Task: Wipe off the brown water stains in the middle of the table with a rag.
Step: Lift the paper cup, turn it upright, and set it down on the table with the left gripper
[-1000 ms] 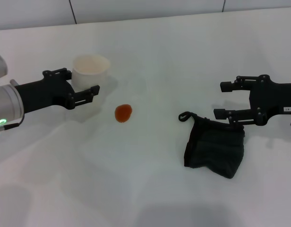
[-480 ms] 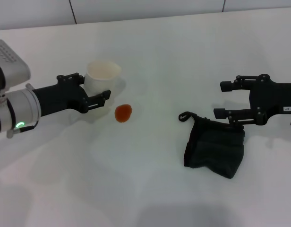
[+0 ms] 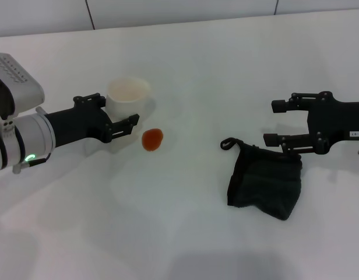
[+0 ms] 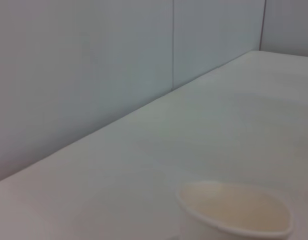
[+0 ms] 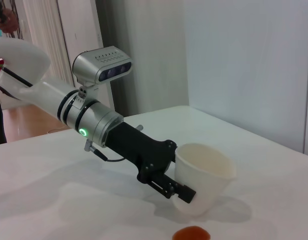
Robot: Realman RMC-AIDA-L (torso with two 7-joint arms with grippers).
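Note:
The brown water stain [image 3: 152, 139] is a small orange-brown blot in the middle of the white table [image 3: 185, 233]; it also shows at the edge of the right wrist view [image 5: 193, 233]. The dark rag [image 3: 264, 181] lies crumpled to the right of it, its black loop toward the stain. My right gripper [image 3: 271, 123] hovers open just behind the rag's far edge, nothing between its fingers. My left gripper [image 3: 118, 109] is shut on a white paper cup [image 3: 127, 95], just left of the stain. The cup's rim looks squeezed in the right wrist view [image 5: 204, 174].
The white paper cup [image 4: 235, 212] held by the left arm stands close to the stain. A tiled wall [image 3: 179, 9] runs along the table's far edge. Bare tabletop lies between the stain and the rag and along the near side.
My left arm has carried the cup to the right, closer to the stain. The right gripper, the rag and the stain have not moved.

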